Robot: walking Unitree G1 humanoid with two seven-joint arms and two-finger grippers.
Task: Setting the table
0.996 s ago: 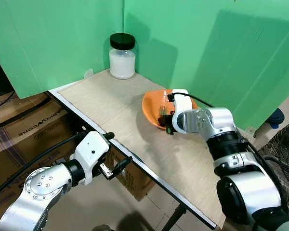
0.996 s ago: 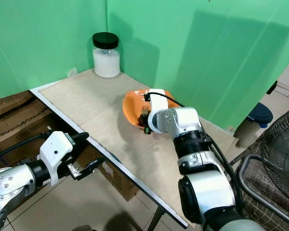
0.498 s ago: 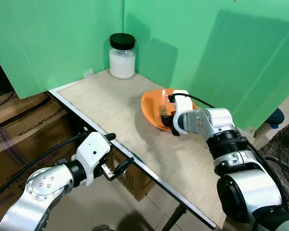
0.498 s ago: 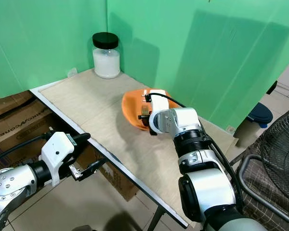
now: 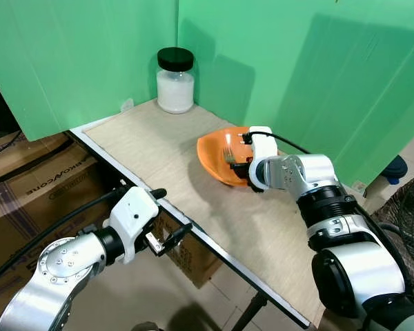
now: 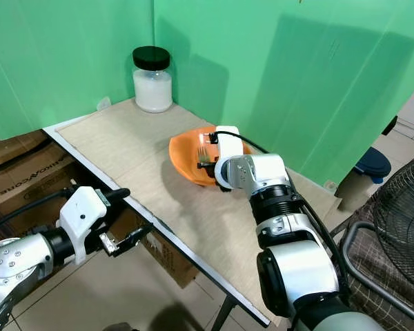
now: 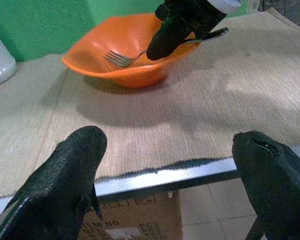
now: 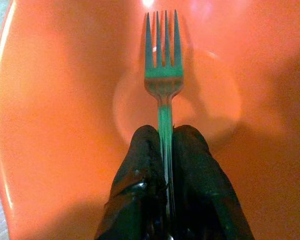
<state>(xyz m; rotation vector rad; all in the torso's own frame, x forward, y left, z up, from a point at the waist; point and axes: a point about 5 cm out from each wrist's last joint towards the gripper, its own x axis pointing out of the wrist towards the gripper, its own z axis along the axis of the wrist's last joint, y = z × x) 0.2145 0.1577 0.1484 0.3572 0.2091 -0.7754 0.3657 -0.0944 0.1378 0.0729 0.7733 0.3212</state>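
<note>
I have the right gripper point(image 8: 165, 150) clenched on the handle of a metal fork point(image 8: 163, 75), its tines reaching into the orange bowl point(image 5: 217, 158). The bowl sits tipped on the tan surface point(image 5: 159, 148), toward the green backdrop point(image 5: 297, 76), well apart from the glass jar with a black lid point(image 5: 174, 80) standing in the back corner of that surface. My left gripper point(image 5: 167, 234) hangs off the near edge of the surface, above its level, fingers point(image 7: 65, 170) spread wide and released, grasping nothing. Cardboard boxes point(image 5: 34, 179) sit on the floor beneath the surface
</note>
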